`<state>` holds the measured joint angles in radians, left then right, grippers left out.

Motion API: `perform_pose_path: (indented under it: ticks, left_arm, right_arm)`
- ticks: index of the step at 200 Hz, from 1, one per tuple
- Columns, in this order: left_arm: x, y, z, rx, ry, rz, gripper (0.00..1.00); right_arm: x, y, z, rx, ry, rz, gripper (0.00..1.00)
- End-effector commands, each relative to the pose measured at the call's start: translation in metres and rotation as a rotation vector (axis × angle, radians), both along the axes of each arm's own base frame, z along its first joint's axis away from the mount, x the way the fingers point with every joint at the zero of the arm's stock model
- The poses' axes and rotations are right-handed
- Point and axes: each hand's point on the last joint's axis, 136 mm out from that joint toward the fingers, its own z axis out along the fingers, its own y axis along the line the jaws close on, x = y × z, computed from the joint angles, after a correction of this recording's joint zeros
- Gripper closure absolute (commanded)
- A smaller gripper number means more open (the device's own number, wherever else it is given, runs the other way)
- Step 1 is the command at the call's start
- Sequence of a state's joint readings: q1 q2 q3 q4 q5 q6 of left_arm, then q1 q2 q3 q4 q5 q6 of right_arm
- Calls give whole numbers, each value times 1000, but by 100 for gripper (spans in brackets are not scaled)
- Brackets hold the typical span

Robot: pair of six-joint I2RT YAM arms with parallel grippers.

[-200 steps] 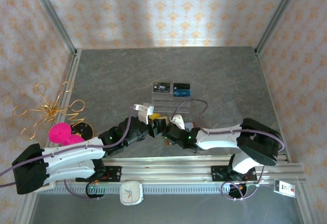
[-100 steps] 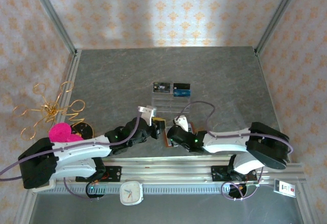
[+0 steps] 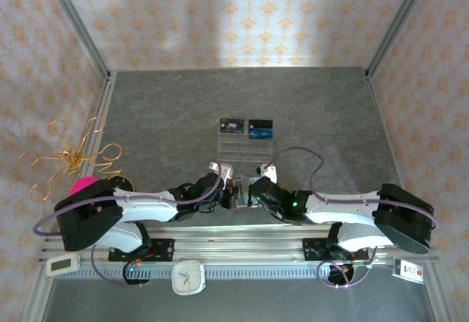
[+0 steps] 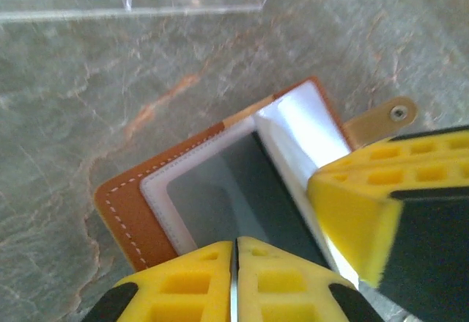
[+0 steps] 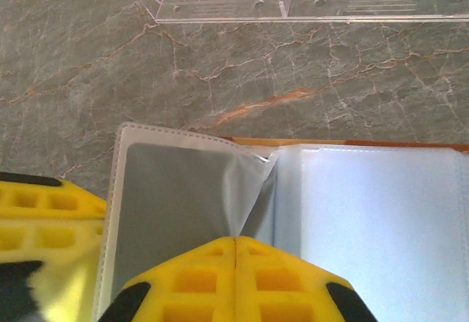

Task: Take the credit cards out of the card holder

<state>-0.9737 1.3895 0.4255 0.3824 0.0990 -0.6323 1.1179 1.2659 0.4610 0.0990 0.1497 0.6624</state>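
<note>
Grey stone-look table (image 3: 161,116) with open card holder (image 4: 128,212) and clear rack (image 3: 242,146).

Top cam: bright, even, diffuse light. Hot patch mid back wall (image 3: 234,36), fading toward the corners. Table (image 3: 330,109) has a mild sheen and the arms throw only soft shadows. Frame is sharp, with slight wide-angle lean at the sides.
Left wrist: card holder (image 4: 311,116) pale inside blown out white (no detail there); left gripper (image 4: 235,247) soft, too close.
Right wrist: gentler exposure, acrylic rack (image 5: 293,3) glints, right gripper (image 5: 234,243) blurred.
</note>
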Motion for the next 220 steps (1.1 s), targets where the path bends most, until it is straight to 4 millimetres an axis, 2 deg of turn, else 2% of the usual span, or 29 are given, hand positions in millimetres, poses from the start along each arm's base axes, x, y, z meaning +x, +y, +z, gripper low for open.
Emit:
perform_pose_path:
  ticks: [1, 10, 29, 37, 54, 93, 107, 135, 165, 182, 192, 220]
  left_arm:
    - [3, -19, 16, -73, -12, -26, 90]
    - [3, -19, 15, -71, -11, -27, 89]
    - [2, -24, 15, -79, -9, -48, 85]
    - [1, -27, 16, -87, -7, -59, 85]
    - [0, -36, 14, -87, 7, -90, 84]
    - [-5, -56, 17, -90, 18, -157, 84]
    - [-9, -67, 17, -89, 21, -197, 84]
    - [-12, -85, 4, -27, 50, -260, 86]
    - [1, -67, 14, -24, -2, -165, 85]
    - [6, -55, 17, -32, -16, -124, 80]
    - [6, -50, 16, -35, -19, -116, 76]
    - [5, -45, 4, -43, 28, -93, 75]
  right_arm:
    - [3, 1, 5, 40, -12, -20, 100]
    - [2, 2, 5, 42, -9, -19, 98]
    - [3, -3, 6, 35, -5, -43, 79]
    - [4, -7, 8, 31, -14, -62, 73]
    - [7, -21, 11, 14, -32, -113, 69]
    - [12, -55, 33, 29, -94, -238, 69]
    - [11, -63, 35, 34, -103, -257, 69]
    - [8, -70, 32, 36, -92, -266, 69]
    - [7, -68, 15, 62, -26, -234, 77]
    - [8, -65, 3, 69, 15, -207, 81]
    - [8, -62, -4, 59, 33, -192, 83]
    - [6, -50, -23, 22, 77, -132, 89]
